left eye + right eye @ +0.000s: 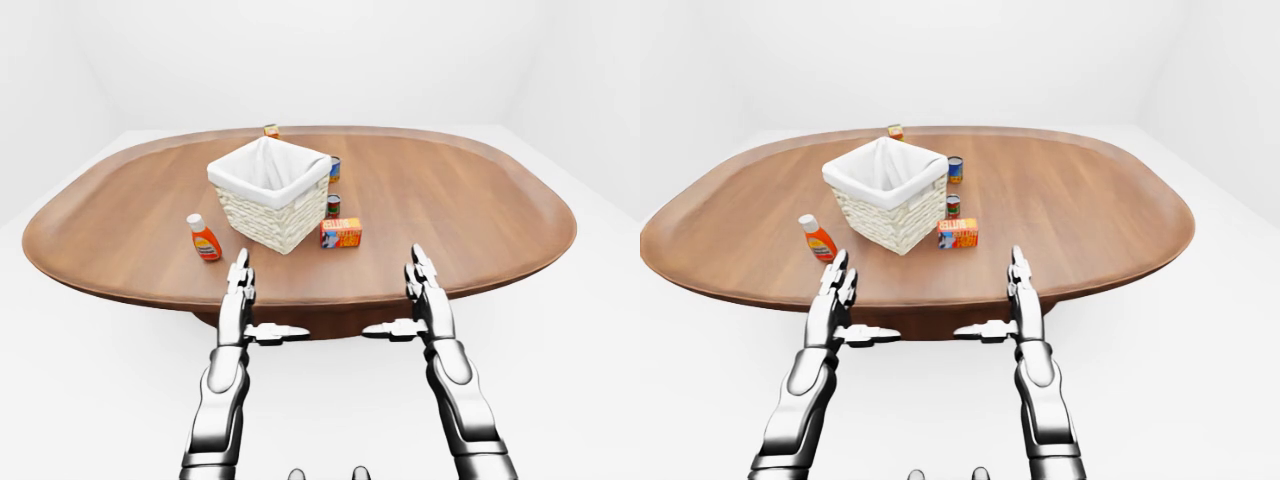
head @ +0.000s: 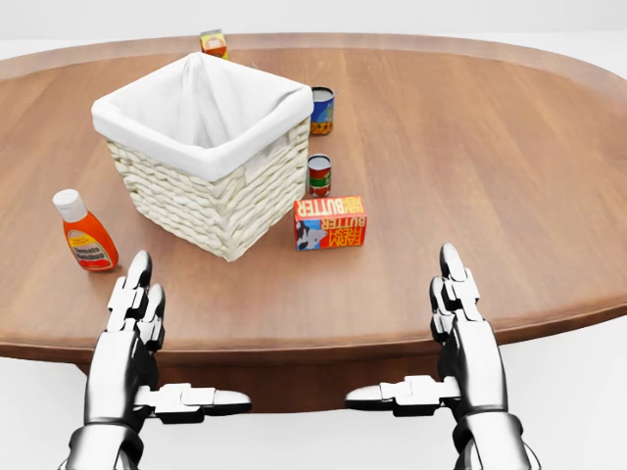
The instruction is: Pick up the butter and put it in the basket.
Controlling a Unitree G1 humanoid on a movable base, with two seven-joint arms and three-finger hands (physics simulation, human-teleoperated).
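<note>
1. Both hands hover at the near edge of the table [image 2: 509, 176], fingers straight and close together, thumbs turned inward toward each other; neither holds anything. The pose reads as a ready stance ahead of a reach.
2. The right hand [image 2: 460, 338] is the nearer of the two to the butter [image 2: 330, 222], which lies up and to the left of its fingertips in the head view, well apart from them.
3. The left hand [image 2: 132, 338] sits below an orange squeeze bottle [image 2: 85, 233], close to it but not touching.
4. The butter box rests on its side on the bare wood, just beside the right corner of the lined wicker basket [image 2: 211, 162], so the carry to the goal looks short.
5. A small can [image 2: 319, 174] stands just above the butter; a second can [image 2: 321, 110] and a little box [image 2: 213, 42] sit higher still in the view.
</note>
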